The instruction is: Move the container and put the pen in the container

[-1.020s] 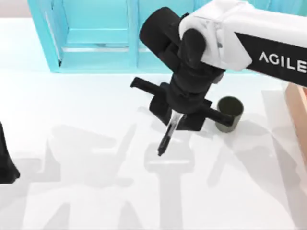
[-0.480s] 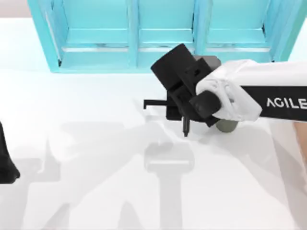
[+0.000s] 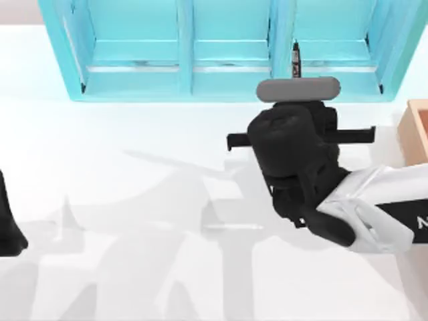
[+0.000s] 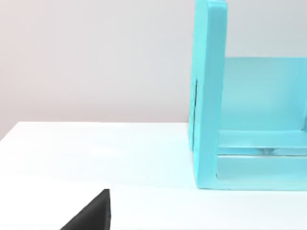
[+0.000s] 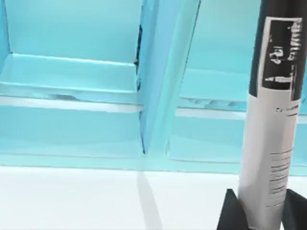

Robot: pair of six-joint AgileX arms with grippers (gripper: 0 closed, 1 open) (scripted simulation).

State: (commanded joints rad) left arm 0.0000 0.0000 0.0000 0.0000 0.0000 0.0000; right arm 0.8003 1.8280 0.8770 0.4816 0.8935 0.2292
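pen [image 5: 268, 139] upright in right pincer [image 5: 256, 211], facing turquoise shelf [image 5: 158, 96].

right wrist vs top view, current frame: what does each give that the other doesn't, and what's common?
Right wrist: the print on the pen's grey-white barrel, held between the right gripper's dark fingers. Top: the right arm reaching in from the right, the tan wooden box at the right edge, the left arm parked at the left edge. Both: the turquoise shelf unit, the white table, the pen.
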